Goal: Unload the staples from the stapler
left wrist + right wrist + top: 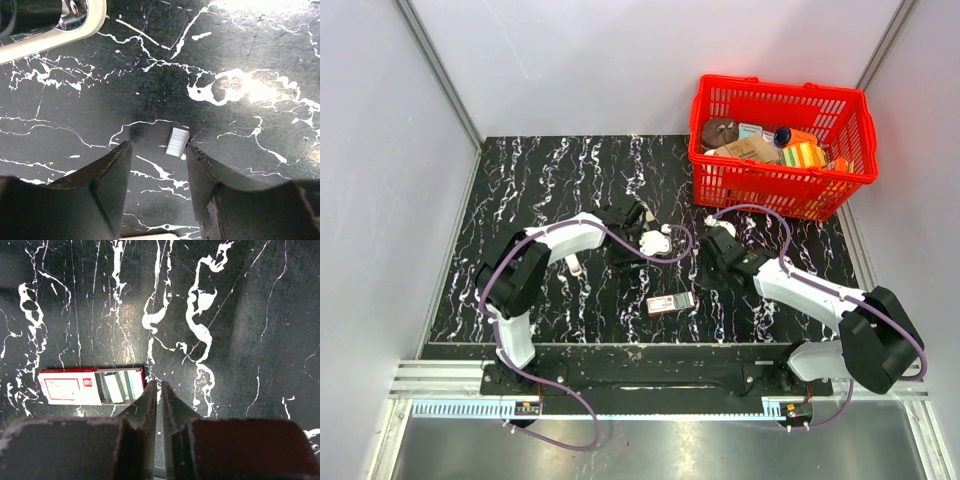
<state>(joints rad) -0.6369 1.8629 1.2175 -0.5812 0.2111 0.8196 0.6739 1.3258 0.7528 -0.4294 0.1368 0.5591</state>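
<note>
Your left arm [565, 238] and right arm [807, 290] wear white shells between bulky black joint housings. A purple cable [755, 207] loops along each. The left hand [159, 145] and right hand [158, 384] have dark, matte, tapering fingers [107, 185].

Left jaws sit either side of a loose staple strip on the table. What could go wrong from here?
1. The staple strip lies flat and off centre, hard against one side of the open left gripper. Closing may shove or snap it rather than grip it.
2. The right gripper, jaws shut, hangs right beside the open staple box. A nudge could shift the box or spill its staples.
</note>
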